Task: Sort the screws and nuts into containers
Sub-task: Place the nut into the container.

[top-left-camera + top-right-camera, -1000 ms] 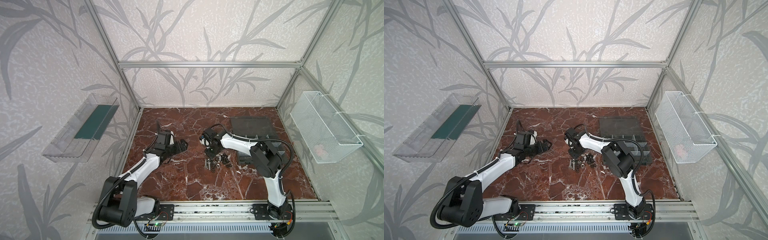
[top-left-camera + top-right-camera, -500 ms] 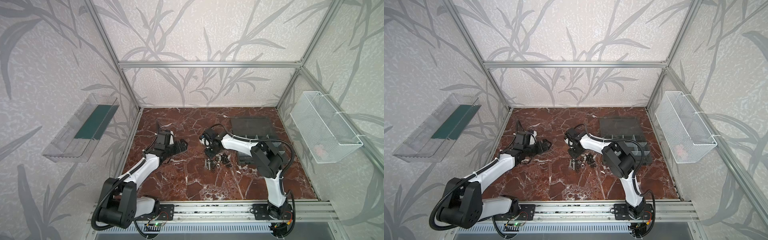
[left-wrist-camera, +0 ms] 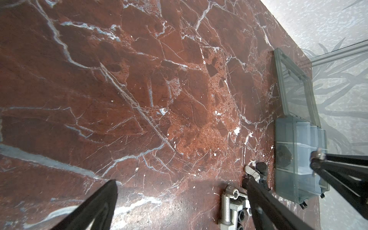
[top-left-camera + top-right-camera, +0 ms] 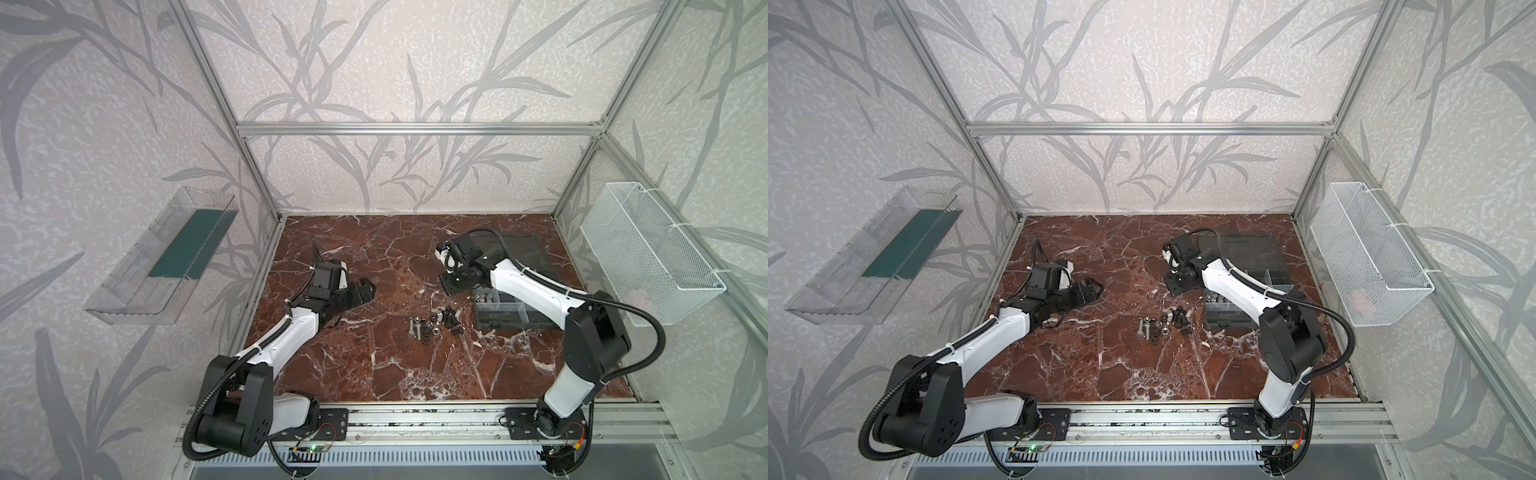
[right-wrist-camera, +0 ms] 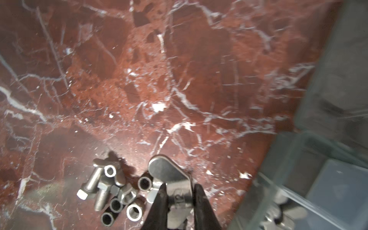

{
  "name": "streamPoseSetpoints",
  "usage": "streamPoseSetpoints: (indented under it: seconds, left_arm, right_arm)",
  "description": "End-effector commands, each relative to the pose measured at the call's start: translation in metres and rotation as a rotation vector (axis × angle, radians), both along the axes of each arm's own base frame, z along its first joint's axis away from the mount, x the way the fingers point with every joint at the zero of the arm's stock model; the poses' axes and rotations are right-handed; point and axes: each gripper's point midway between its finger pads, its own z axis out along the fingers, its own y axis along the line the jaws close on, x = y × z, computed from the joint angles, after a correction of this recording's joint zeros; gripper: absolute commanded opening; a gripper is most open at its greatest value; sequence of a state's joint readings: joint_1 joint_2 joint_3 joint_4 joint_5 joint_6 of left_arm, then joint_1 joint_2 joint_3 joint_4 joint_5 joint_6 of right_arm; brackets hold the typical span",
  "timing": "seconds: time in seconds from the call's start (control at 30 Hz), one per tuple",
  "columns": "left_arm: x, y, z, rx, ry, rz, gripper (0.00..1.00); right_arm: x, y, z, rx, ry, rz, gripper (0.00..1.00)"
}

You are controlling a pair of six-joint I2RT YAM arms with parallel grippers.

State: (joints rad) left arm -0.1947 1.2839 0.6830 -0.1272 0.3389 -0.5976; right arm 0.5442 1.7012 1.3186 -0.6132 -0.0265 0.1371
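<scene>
Screws (image 5: 95, 185) and nuts (image 5: 128, 211) lie in a small heap on the worktop (image 4: 374, 365) between your two arms, just beside the containers (image 4: 498, 320) of the grey organiser box. Your right tool (image 5: 179, 186) is clamped on a silver winged fastener (image 5: 167, 169) near that heap, while your left tool (image 3: 179, 185) stands wide open, holding nothing.
</scene>
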Motion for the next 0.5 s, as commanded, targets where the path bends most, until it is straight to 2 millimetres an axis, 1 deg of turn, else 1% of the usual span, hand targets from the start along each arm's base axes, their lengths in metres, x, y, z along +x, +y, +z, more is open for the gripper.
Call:
streamPoseSetpoints:
  seconds: [0.0, 0.1, 0.2, 0.33, 0.47]
  left_arm:
    - [-0.001, 0.003, 0.004, 0.002, -0.013, 0.003, 0.99]
    - [-0.002, 0.002, 0.004, 0.000, -0.012, 0.001, 0.99]
    - [-0.001, 0.002, 0.004, -0.003, -0.013, 0.002, 0.99]
    - [-0.001, 0.001, 0.005, -0.008, -0.014, 0.000, 0.99]
    - [0.001, 0.000, 0.006, -0.012, -0.013, 0.001, 0.99]
  right_arm:
    - [-0.011, -0.051, -0.005, -0.096, 0.044, -0.137, 0.00]
    - [-0.011, -0.080, -0.008, -0.105, 0.059, -0.225, 0.00]
    - [-0.012, -0.099, -0.010, -0.098, 0.073, -0.284, 0.00]
    - [-0.012, -0.111, -0.016, -0.101, 0.096, -0.317, 0.00]
    - [-0.014, -0.116, -0.024, -0.122, 0.118, -0.325, 0.00]
